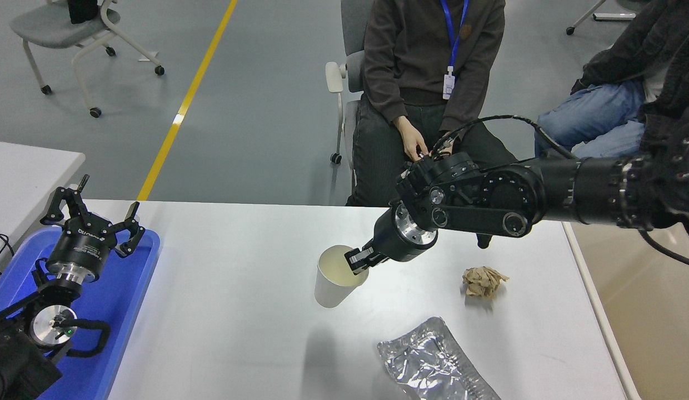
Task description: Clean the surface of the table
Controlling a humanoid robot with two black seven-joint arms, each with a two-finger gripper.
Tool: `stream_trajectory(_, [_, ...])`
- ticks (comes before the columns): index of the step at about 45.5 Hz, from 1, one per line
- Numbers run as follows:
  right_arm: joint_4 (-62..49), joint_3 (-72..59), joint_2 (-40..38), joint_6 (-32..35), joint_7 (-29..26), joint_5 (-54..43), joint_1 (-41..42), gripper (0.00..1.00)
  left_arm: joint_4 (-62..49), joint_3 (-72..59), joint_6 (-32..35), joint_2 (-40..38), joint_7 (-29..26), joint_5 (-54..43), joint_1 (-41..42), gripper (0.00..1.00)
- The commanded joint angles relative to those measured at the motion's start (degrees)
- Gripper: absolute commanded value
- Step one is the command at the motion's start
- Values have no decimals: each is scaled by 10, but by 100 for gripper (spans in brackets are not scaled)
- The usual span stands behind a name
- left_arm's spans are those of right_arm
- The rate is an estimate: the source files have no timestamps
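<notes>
Nearest us lies a crumpled foil wrapper [433, 361] on the tabletop [239, 266], which spreads wide before us; beyond it a brown paper wad [483, 281]; our left gripper [94, 216] is parked open above the blue tray [122, 311]. Our right gripper [357, 261] has closed on the near rim of the white paper cup [336, 278], one finger seemingly inside; we judge the step to be clearing the cup first. Next we must keep hold of it without crushing or tipping it, then carry it off; the wad and foil remain.
</notes>
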Motion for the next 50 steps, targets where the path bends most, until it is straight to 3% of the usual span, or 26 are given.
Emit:
stream_trajectory(1, [54,-3,-83,9,-3,-1,49,0,0,0,0,0,0,0,0,100])
stream_trajectory(21, [123,-43,-209,13,-4,-11,109,0,0,0,0,0,0,0,0,100])
stream_trajectory(50, [140,-60,-383,22,-4,-108,94,0,0,0,0,0,0,0,0,100])
